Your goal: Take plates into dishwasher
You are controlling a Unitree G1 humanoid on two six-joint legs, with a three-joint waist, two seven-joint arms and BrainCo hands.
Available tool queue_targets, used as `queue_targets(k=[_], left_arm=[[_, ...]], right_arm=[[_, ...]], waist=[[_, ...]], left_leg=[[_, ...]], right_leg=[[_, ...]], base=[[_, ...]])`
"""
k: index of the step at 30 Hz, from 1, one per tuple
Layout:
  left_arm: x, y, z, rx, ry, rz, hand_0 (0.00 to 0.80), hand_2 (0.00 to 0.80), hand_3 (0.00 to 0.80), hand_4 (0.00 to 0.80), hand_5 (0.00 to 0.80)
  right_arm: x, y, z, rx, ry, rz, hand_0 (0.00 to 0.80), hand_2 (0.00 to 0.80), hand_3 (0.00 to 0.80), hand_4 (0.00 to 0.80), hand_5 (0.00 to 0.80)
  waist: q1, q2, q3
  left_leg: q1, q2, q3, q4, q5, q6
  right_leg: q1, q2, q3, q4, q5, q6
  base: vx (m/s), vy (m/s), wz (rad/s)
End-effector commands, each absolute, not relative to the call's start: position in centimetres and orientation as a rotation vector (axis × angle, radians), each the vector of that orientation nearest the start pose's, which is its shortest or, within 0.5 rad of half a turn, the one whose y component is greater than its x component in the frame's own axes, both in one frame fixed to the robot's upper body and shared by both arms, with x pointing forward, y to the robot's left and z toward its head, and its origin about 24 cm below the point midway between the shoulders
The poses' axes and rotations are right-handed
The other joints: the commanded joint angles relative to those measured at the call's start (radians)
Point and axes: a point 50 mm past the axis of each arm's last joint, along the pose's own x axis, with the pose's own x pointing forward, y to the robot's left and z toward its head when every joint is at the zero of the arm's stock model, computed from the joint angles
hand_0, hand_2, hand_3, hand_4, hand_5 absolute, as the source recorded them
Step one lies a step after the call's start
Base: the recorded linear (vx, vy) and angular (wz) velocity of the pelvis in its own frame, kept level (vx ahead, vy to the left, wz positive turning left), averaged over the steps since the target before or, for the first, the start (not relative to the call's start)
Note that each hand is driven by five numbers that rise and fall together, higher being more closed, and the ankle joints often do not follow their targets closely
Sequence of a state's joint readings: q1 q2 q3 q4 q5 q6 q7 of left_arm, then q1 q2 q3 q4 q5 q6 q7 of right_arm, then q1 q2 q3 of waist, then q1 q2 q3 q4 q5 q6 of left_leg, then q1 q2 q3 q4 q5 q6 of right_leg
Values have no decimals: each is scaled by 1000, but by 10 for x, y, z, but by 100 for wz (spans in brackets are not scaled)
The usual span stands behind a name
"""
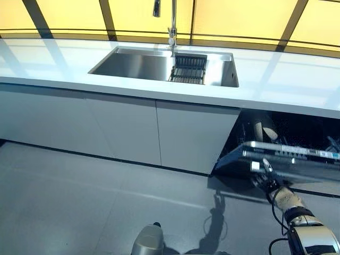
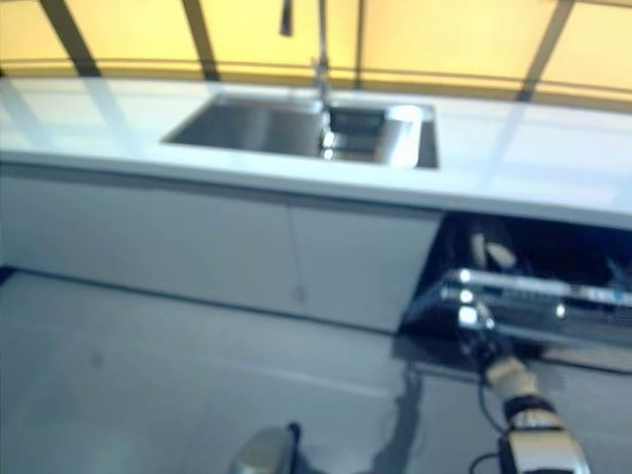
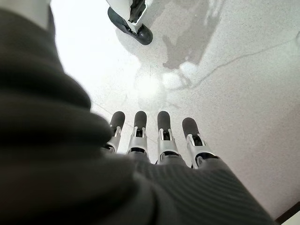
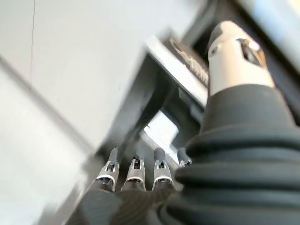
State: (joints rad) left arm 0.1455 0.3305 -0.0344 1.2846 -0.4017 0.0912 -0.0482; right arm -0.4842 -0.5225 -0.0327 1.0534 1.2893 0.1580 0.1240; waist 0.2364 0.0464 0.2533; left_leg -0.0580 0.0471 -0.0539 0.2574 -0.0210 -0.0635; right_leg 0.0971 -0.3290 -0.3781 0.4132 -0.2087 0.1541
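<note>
The dishwasher stands under the counter at the right, its door hanging partly open with the control strip along its top edge. My right hand is at the door's near left corner, fingers straight and touching the door's edge from below. A pale dish-like item shows inside the dark dishwasher; I cannot tell what it is. I see no plate on the counter or in either hand. My left hand hangs over the floor, fingers straight and empty.
A white counter runs across the view, with a steel sink, a tap and a dark rack inside the sink. White cabinet doors stand left of the dishwasher. Grey floor lies in front.
</note>
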Motion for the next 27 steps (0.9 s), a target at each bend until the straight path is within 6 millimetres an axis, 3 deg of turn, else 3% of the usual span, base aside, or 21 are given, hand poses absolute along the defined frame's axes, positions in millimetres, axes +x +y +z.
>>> queue_targets(k=[1,7,11,14,20,21,24,26,27], left_arm=[[25,289,-155,6,1390,392,0,0,0,0,0],[29,289,-154,-3,1375,393,0,0,0,0,0],[34,288,-155,-16,1353,411,0,0,0,0,0],[40,287,-155,-20,1340,415,0,0,0,0,0],[61,285,-153,-20,1316,437,0,0,0,0,0],[63,284,-154,-21,1316,450,0,0,0,0,0],[56,284,-154,-32,1324,475,0,0,0,0,0],[48,284,-156,-44,1320,486,0,0,0,0,0],[47,284,-156,-45,1319,487,0,0,0,0,0]], right_arm=[[369,-278,107,991,-42,-75,0,0,0,0,0],[363,-284,90,951,30,-108,0,0,0,0,0],[352,-281,62,884,148,-107,0,0,0,0,0],[346,-281,51,836,200,-101,0,0,0,0,0],[316,-265,-5,640,441,-108,0,0,0,0,0],[299,-263,-27,555,526,-115,0,0,0,0,0],[268,-261,-59,442,652,-125,0,0,0,0,0],[250,-258,-76,426,709,-160,0,0,0,0,0],[248,-258,-78,424,720,-162,0,0,0,0,0]], waist=[[58,-26,-45],[53,-38,-65],[36,-54,-95],[21,-62,-111],[-29,-77,-133],[-36,-77,-135],[-40,-73,-143],[-38,-67,-150],[-38,-67,-151]], left_leg=[[-10,2,32,71,-48,32],[1,10,43,24,-27,27],[24,18,63,-67,9,26],[29,20,71,-107,27,26],[34,34,113,-143,32,25],[36,42,117,-150,35,22],[51,65,111,-206,68,8],[46,79,105,-287,137,-13],[48,80,105,-295,144,-14]], right_leg=[[96,38,-18,-92,65,-52],[100,56,-15,-155,91,-46],[94,77,2,-243,135,-38],[81,86,16,-282,160,-36],[51,103,53,-328,181,-44],[46,110,56,-327,176,-48],[48,141,54,-340,170,-65],[64,175,55,-381,180,-73],[66,178,54,-386,182,-73]], base=[[1,-31,4],[-9,-13,3],[-44,-20,-7],[-47,-13,-20],[-89,-27,-16],[-124,-95,-20],[-66,-102,-8],[-38,-84,-13],[-132,-70,-15]])
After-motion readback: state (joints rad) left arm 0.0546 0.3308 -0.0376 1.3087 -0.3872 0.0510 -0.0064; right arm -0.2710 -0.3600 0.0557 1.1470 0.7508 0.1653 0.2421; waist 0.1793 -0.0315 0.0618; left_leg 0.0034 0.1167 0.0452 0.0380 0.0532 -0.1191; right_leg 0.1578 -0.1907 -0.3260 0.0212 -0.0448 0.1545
